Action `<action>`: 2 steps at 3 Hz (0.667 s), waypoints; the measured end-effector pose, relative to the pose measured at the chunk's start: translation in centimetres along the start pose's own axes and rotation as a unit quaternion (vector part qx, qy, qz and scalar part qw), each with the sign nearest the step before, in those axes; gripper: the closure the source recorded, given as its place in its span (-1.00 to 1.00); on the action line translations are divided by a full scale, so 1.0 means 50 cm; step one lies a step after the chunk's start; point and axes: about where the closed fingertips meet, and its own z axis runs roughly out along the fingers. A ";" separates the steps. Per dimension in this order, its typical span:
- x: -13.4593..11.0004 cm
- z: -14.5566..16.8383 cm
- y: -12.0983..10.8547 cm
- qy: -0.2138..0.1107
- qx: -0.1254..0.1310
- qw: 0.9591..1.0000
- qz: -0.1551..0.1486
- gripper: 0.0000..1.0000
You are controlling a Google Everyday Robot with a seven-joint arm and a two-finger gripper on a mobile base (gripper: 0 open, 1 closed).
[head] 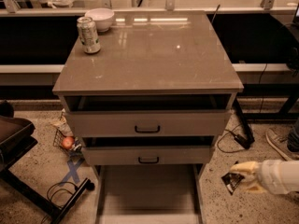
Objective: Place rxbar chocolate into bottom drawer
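Looking down over the grey-beige cabinet (149,55), found the gripper (243,178) low at the right edge of the view, out over the speckled floor (219,206) and to the right of the bottom drawer (147,195). Saw its two pale fingers (244,167) drawn in to a narrow gap and clamped on the rxbar chocolate (231,181), with the black wrapper sticking out leftward from between them at a tilt. Placed the bar outside the drawer's right wall, near the tray but not over it; could not tell whether it hung clear of the floor or touched it. Found the bottom drawer pulled far out toward the camera, with its pale flat floor in plain sight. Saw the top drawer (187,123) and the middle drawer (187,156) each open a little, with a dark gap above each front and a black handle at each centre. Spotted a silver-green soda can (88,35) upright near the back left corner of the cabinet top, and a white bowl (99,18) just behind it. Noted on the floor to the left a small wire basket (67,143), a blue tape cross (72,171) and a black chair (14,139), and to the right some loose cables (231,141).
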 end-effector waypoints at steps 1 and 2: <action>0.022 0.093 -0.046 0.016 0.012 0.999 0.025 1.00; 0.009 0.192 -0.095 0.024 0.015 0.998 0.059 1.00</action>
